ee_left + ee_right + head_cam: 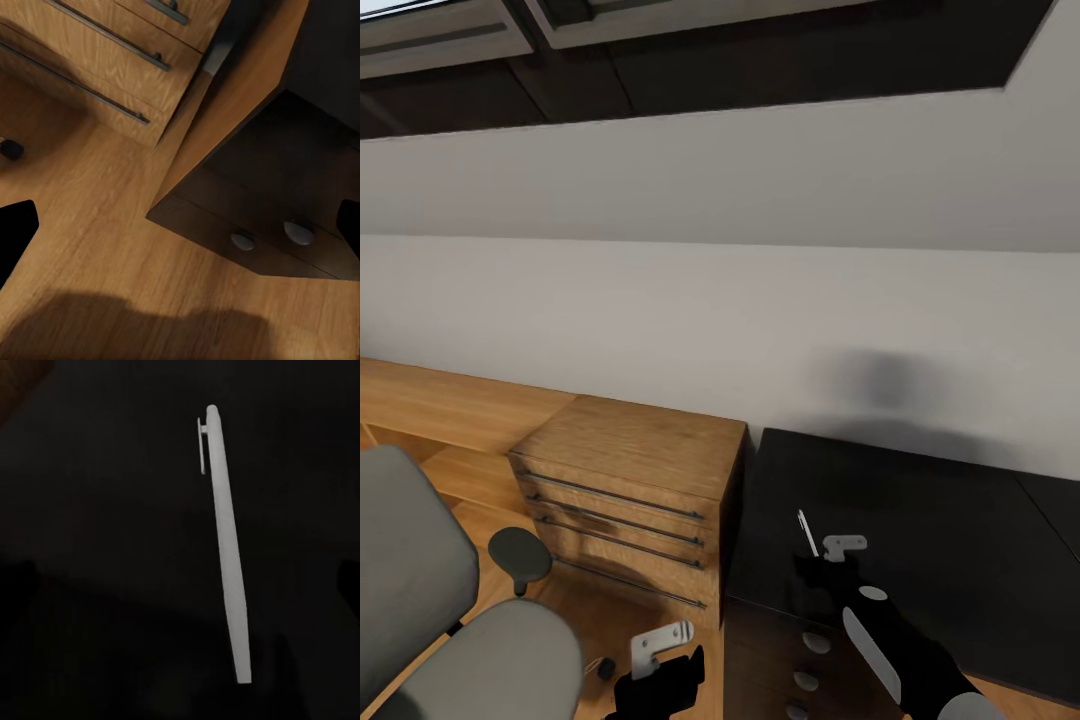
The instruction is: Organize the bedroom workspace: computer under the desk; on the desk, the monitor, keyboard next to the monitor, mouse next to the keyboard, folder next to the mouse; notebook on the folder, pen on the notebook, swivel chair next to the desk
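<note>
Hovering my right gripper [822,568] over the desk [920,530] near its front-left corner, pen [807,533] lying on the desk below the open, empty jaws, I guess. Left gripper [650,672] hangs low by the swivel chair [420,600], fingers apart, holding nothing.

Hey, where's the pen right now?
The pen lies on the black desk top near its left front edge, just ahead of the right gripper, to the right of the light-wood chest in the head view.
</note>
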`<state>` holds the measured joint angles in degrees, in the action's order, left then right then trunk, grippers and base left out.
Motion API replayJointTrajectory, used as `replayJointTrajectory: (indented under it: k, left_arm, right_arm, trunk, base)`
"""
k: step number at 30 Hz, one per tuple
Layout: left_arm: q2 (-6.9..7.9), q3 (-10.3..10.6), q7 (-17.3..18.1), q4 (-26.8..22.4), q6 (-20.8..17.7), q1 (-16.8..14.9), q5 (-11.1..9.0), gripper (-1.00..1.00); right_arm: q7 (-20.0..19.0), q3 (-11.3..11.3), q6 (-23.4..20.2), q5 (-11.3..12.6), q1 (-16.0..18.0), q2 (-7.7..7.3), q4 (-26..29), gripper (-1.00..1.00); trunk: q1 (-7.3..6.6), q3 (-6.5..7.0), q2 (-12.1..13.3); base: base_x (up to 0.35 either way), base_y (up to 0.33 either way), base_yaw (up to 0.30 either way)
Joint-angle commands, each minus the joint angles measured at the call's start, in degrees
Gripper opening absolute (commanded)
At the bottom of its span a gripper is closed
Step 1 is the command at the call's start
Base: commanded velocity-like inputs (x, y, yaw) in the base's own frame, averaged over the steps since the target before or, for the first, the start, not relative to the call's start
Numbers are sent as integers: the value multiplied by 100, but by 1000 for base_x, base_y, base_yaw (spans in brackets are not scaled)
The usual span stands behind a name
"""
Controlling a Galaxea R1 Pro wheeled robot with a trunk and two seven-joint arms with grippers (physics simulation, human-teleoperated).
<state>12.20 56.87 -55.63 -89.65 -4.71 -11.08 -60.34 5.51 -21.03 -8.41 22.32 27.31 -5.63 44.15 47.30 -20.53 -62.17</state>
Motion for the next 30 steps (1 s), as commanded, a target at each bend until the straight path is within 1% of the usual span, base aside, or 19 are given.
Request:
replayJointTrajectory:
  k: [1,9,22,30]
  left_arm:
    - [3,10,-34,-9,-39,-8,-4,100]
    - [-15,21,-31,-1,-38,-8,1,100]
    - [-11,21,-22,0,-38,-8,3,100]
    - [-8,17,-3,0,-31,-8,-3,100]
  right_arm:
    - [56,-39,-17,54,6,-9,8,100]
    - [54,-41,65,54,10,-43,-3,100]
    - [55,-41,108,54,11,-55,-7,100]
    - [55,-41,111,54,10,-63,-11,100]
  trunk:
    - [1,-7,-5]
    - [1,-7,-5]
    - [1,-7,-5]
    - [1,-7,-5]
  base:
    - [0,0,0]
    - [0,0,0]
    - [2,0,0]
    - [145,0,0]
